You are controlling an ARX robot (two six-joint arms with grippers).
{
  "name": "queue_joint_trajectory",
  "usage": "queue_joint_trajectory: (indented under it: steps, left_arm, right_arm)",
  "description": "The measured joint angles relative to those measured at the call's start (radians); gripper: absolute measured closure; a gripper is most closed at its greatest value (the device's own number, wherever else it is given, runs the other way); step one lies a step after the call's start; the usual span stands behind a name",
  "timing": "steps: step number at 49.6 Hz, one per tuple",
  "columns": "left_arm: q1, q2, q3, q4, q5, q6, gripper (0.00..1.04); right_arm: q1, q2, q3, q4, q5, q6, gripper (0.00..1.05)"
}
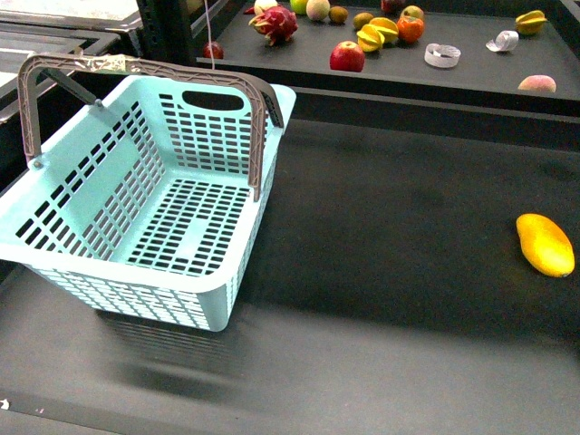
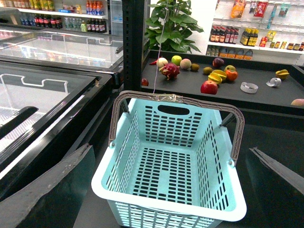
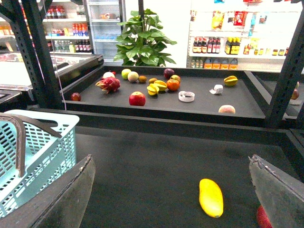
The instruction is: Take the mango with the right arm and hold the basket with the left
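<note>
The yellow-orange mango [image 1: 545,244] lies on the dark table at the far right, alone. In the right wrist view the mango [image 3: 211,197] rests on the table between my right gripper's [image 3: 171,164] wide-open fingers, nearer the one at picture right, untouched. The empty turquoise basket [image 1: 145,204] stands at the left with its grey-brown handles [image 1: 136,68] raised. Seen from the left wrist, the basket [image 2: 168,164] sits between my open left gripper's [image 2: 171,156] fingers, which flank it without contact. Neither arm shows in the front view.
A raised dark shelf [image 1: 471,68] behind the table carries a red apple [image 1: 347,57], star fruits [image 1: 376,34], a dragon fruit [image 1: 275,24], tape rolls [image 1: 442,55] and other fruit. Glass-topped freezers [image 2: 47,80] stand to the left of the basket. A red object [image 3: 263,217] peeks beside the right finger.
</note>
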Motion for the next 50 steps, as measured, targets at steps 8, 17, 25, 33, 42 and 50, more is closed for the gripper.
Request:
queue_joint_trajectory:
  steps: [8, 17, 25, 33, 42, 50]
  left_arm:
    - [0.0, 0.0, 0.0, 0.0, 0.0, 0.0, 0.06]
    - [0.0, 0.0, 0.0, 0.0, 0.0, 0.0, 0.06]
    - [-0.168, 0.22, -0.022, 0.424, -0.501, -0.025, 0.06]
    - [-0.169, 0.704, 0.007, 0.769, -0.618, -0.172, 0.06]
    - [-0.207, 1.203, 0.19, 0.837, -0.546, -0.416, 0.06]
    - [-0.222, 1.509, 0.384, 0.821, -0.484, -0.62, 0.06]
  right_arm:
    - [0.0, 0.0, 0.0, 0.0, 0.0, 0.0, 0.08]
    - [0.0, 0.0, 0.0, 0.0, 0.0, 0.0, 0.08]
    - [0.0, 0.0, 0.0, -0.001, 0.0, 0.0, 0.08]
    - [0.0, 0.0, 0.0, -0.001, -0.001, 0.0, 0.08]
    - [0.0, 0.0, 0.0, -0.001, -0.001, 0.0, 0.08]
    - [0.001, 0.0, 0.0, -0.001, 0.0, 0.0, 0.08]
